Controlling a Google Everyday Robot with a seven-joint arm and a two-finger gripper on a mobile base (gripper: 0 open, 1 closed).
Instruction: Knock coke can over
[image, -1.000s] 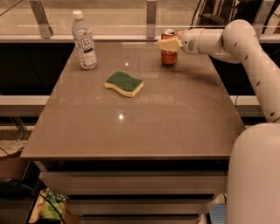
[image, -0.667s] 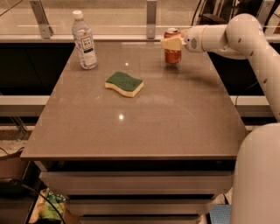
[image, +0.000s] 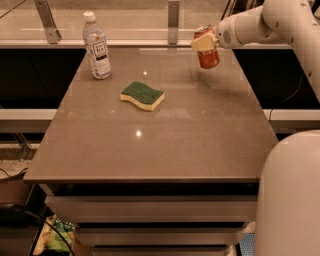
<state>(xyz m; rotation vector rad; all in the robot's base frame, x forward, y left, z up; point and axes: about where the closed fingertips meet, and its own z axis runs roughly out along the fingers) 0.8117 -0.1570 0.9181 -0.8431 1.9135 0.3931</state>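
Note:
The coke can is red with a silver top and is held above the far right of the table. It leans a little, its top toward the left. My gripper reaches in from the right at the end of the white arm and is shut on the can's upper part. A pale yellow finger covers the front of the can. The can's base looks slightly raised off the tabletop.
A clear water bottle with a white cap stands at the far left. A green and yellow sponge lies mid-table. A rail with metal posts runs behind the table. My white base fills the lower right.
The gripper and the coke can have moved together to the right and up. The can now leans and sits higher in view. Bottle and sponge have not moved.

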